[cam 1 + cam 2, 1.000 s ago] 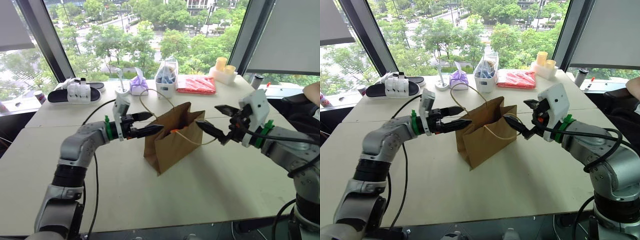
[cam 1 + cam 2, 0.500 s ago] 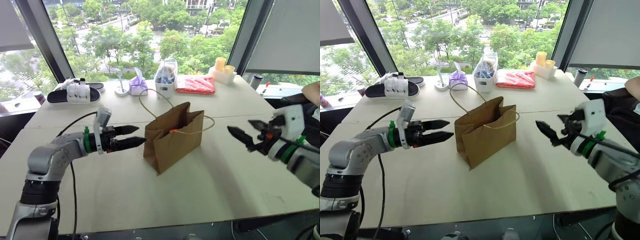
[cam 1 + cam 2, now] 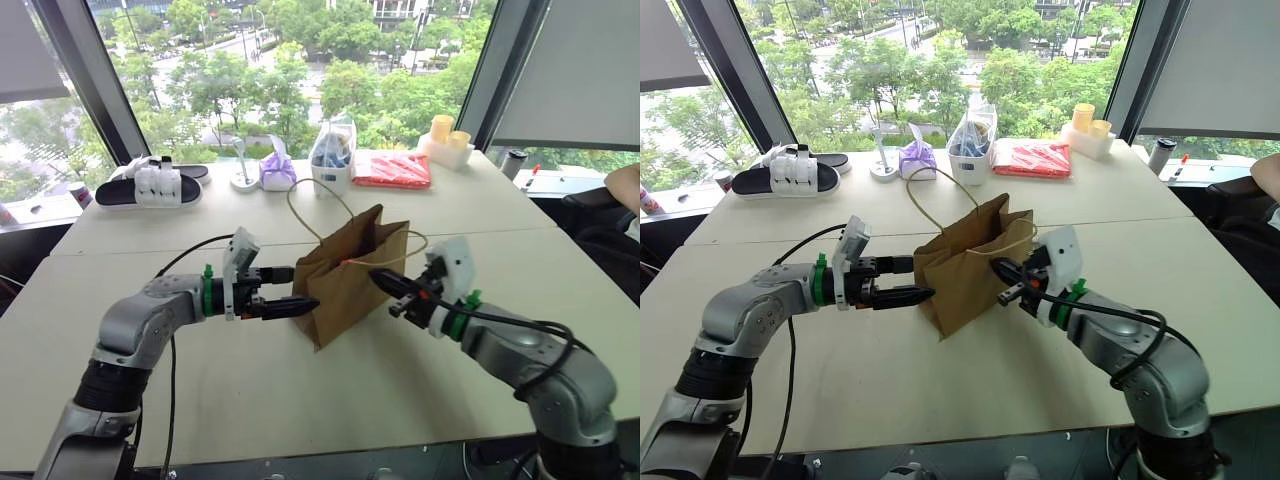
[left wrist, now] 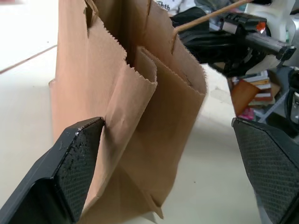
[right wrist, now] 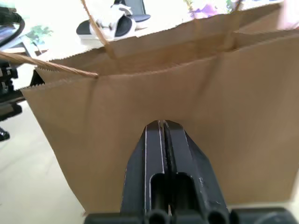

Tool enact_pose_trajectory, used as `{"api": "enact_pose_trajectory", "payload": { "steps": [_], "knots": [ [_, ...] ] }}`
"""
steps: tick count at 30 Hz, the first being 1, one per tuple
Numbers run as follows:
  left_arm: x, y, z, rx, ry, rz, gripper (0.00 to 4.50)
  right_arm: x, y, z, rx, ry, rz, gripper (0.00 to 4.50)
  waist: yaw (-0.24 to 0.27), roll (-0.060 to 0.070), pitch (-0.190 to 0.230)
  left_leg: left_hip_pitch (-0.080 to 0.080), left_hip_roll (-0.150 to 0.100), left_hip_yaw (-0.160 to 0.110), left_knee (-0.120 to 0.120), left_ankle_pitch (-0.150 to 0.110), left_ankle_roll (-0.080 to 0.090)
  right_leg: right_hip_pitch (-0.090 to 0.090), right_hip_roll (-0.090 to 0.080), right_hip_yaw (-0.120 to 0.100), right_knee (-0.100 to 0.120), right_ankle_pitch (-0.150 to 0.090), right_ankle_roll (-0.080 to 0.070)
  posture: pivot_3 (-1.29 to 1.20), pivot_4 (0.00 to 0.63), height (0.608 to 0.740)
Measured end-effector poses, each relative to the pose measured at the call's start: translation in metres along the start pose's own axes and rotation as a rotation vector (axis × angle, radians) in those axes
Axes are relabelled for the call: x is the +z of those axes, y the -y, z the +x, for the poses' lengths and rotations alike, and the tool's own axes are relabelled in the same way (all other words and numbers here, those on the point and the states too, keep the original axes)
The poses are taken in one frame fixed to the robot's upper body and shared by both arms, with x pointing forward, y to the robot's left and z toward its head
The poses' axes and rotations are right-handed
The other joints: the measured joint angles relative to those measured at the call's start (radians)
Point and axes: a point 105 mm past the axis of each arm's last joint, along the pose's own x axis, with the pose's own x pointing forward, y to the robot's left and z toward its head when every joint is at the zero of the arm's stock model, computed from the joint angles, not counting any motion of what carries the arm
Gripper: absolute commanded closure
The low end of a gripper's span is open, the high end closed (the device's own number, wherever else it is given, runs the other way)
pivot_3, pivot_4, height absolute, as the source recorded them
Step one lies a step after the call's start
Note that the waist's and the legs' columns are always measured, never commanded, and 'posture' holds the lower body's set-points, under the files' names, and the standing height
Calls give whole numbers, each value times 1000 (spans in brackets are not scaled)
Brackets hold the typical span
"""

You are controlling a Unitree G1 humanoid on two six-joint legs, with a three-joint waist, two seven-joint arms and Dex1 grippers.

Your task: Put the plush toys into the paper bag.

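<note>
Since the earlier frames both arms have come back in toward the paper bag (image 3: 350, 272) after swinging apart, and the right gripper (image 3: 383, 280), then spread, has closed. Its two black fingers now lie pressed together with nothing between them, tips at or just short of the bag's broad right face, below the serrated rim; contact cannot be confirmed. The left gripper (image 3: 298, 290) stands fully spread and empty, one finger (image 4: 77, 161) touching the folded gusset at the bag's narrow left end, the other finger (image 4: 273, 163) well clear in front of the bag. The bag stands upright near the middle of the pale table (image 3: 300, 400), mouth open, one tan cord handle (image 3: 305, 195) arching above it. A strip of orange (image 3: 347, 262) shows just inside the rim, probably the round plush toy; the green toy cannot be located. Judged from its creases, the bag is light, thin and only moderately stiff: it will slide or tip under a sideways push and buckle under a pinch. The best holds are the doubled rim edge or a cord handle, braced from both sides. Behind it a purple pouch (image 3: 277, 170) and a red packet (image 3: 392, 168) lie near the window.
</note>
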Motion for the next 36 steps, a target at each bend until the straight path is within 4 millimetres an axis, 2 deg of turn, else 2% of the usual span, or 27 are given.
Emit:
{"api": "enact_pose_trajectory", "payload": {
  "steps": [4, 10, 13, 18, 20, 21, 26, 28, 32, 34, 36],
  "knots": [
    [-2, -2, 22, 14, 24, 19, 0, -16, -2, 18, 10, -40, 2, 4464, 0, 0, 0, 0, 0, 0, 0, 0, 0, 0, 0, 0, 0, 0, 0, 0, 150, 740],
    [-8, -6, 41, 71, 40, 45, 0, -18, 2, 16, -10, -44, -13, 4464, -1, 0, 0, 0, 0, 0, 0, 0, 0, -1, 0, 0, 0, 0, 0, 0, 150, 740],
    [-8, -10, 43, 113, 47, 66, 895, -15, 9, 1, -44, -40, -26, 4500, 1, 0, 0, 0, 0, -1, 0, 0, 0, 0, 0, 0, 0, 0, 0, 0, 150, 740],
    [-12, -16, 42, 152, 38, 64, 3419, -1, 24, -33, -144, -12, -52, 4500, 2, 0, 0, -1, 0, 0, 0, 0, 0, 0, 0, 0, -1, 0, 0, 0, 150, 740],
    [-13, -16, 41, 152, 40, 65, 4300, 4, 28, -44, -174, -9, -60, 4500, 2, 0, 0, -1, 0, 0, 0, 0, 0, 0, 0, 0, -1, 0, 0, 0, 150, 740],
    [-13, -16, 41, 153, 41, 66, 4408, 6, 30, -48, -186, -6, -64, 4500, 1, 0, 0, -1, 0, 0, 0, 0, 0, 0, 0, 0, -1, 0, 0, 0, 150, 740],
    [-10, -26, 45, 99, 41, 65, 4408, 10, 46, -74, -282, -29, -87, 4500, 6, 0, 0, -1, -1, 0, 1, 0, 0, 1, 0, 0, -1, 0, 0, 0, 150, 740],
    [5, -25, 50, -18, 61, 79, 4408, 11, 50, -80, -308, -38, -98, 4500, 11, -1, 0, -1, -1, 1, 2, 0, 0, 1, 0, -1, -1, 0, 0, 0, 150, 740],
    [49, -25, 58, -244, 113, 174, 4408, 14, 56, -88, -338, -42, -113, 4500, 18, -1, 0, -1, -1, 1, 2, 0, 1, 1, 0, -1, -1, 0, 0, 0, 150, 740],
    [56, -34, 57, -286, 88, 192, 4408, 14, 60, -94, -355, -54, -127, 4500, 17, -1, 0, 0, -1, 2, 2, -1, 2, 2, 0, -1, -2, 0, 0, 0, 150, 740],
    [53, -40, 56, -313, 56, 162, 4408, 14, 63, -99, -375, -62, -130, 4500, 14, -1, 0, 0, -1, 2, 1, -1, 3, 2, 0, -1, -1, 0, 1, 0, 150, 740]
  ]
}}
